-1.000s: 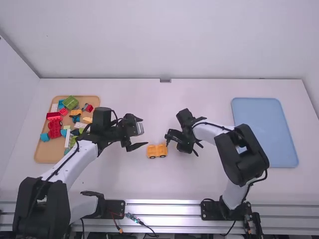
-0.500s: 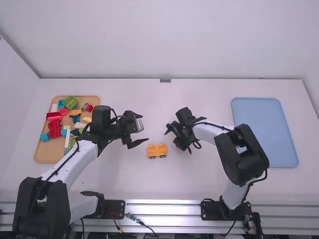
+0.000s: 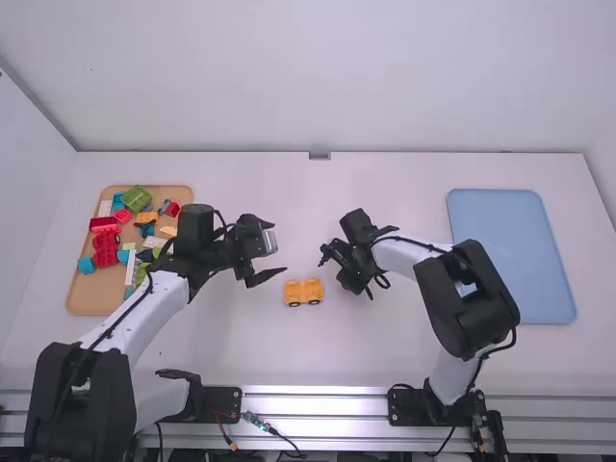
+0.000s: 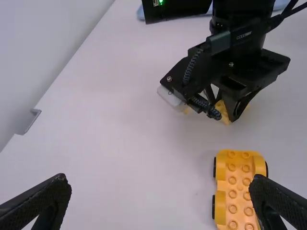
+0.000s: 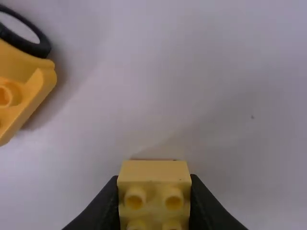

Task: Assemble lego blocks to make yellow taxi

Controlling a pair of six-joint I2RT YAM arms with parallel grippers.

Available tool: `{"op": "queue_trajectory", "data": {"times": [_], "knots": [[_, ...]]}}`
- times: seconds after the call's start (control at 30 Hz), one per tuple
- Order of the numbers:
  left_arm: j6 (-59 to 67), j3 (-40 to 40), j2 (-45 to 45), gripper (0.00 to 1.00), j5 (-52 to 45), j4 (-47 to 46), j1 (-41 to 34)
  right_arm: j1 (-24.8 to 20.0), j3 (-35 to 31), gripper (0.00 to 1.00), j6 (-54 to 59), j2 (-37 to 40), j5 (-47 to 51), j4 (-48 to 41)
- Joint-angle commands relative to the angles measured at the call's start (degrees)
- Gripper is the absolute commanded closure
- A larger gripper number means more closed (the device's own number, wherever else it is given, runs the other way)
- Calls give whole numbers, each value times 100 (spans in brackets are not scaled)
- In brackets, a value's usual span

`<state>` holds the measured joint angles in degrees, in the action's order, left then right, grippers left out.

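Note:
My left gripper (image 3: 277,251) is open above the table, up and left of the yellow-orange wheeled base (image 3: 304,292). In its own view the left gripper (image 4: 160,184) has nothing between its fingers; the studded base (image 4: 240,191) lies partly behind one fingertip. To the right of the base, my right gripper (image 3: 336,255) is low over the table. The right gripper (image 5: 154,184) is shut on a yellow brick (image 5: 154,173), studs facing its camera. A corner of the base (image 5: 21,88) with a black wheel is apart from that brick.
A wooden tray (image 3: 87,302) of red, green, blue, white and yellow blocks is at the left, partly behind the left arm. A blue tray (image 3: 515,255) lies at the right, beyond the right arm. The back wall rises behind the table.
The right gripper has turned and drawn slightly away from the wheeled base, which has stayed in place. My left gripper has tilted very slightly.

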<state>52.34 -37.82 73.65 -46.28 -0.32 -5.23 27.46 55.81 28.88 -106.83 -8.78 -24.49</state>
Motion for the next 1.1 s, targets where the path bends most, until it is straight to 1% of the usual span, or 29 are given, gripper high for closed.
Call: {"op": "queue_trajectory", "data": {"times": [0.0, 0.03, 0.17, 0.27, 0.33, 0.4, 0.43, 0.47, 0.53, 0.57, 0.7, 0.77, 0.9, 1.07], "knots": [[20, -4, -27, 1, 96, -94, 39, -22, 37, 96, 765, -72, 107, -44], [17, -2, -27, 1, 98, -96, 31, -24, 37, 90, 881, -72, 160, -44], [17, 2, -27, 1, 98, -90, 33, -57, 37, 74, 1488, -72, 264, -4], [17, 2, -27, 1, 96, -92, 31, -48, 37, 68, 1963, -72, 258, -35], [17, 2, -27, 1, 98, -96, 42, -48, 37, 66, 2232, -72, 238, -83], [17, 4, -27, 1, 149, -98, 33, -39, 39, 62, 2551, -72, 199, -199], [15, 9, -27, 1, 197, -96, 42, -28, 39, 57, 2686, -72, 199, -256], [17, 9, -27, 1, 205, -109, 35, -11, 39, 46, 2763, -72, 199, -286], [15, 24, -27, 1, 199, -116, 42, 50, 39, 3, 2796, -72, 293, -286], [17, 33, -27, 1, 201, -118, 39, 70, 39, 1, 2798, -72, 332, -275], [17, 50, -27, 1, 208, -114, 35, 83, 136, 1, 2785, -72, 645, -297], [0, 50, -27, 1, 208, -66, 44, 76, 208, 1, 2490, -72, 857, -280], [0, 50, -27, 1, 205, 92, 42, 72, 278, 1, 1891, -72, 885, -317], [-4, 50, -30, 1, 201, 317, 33, 79, 315, 1, 1928, -55, 881, -236]]}}
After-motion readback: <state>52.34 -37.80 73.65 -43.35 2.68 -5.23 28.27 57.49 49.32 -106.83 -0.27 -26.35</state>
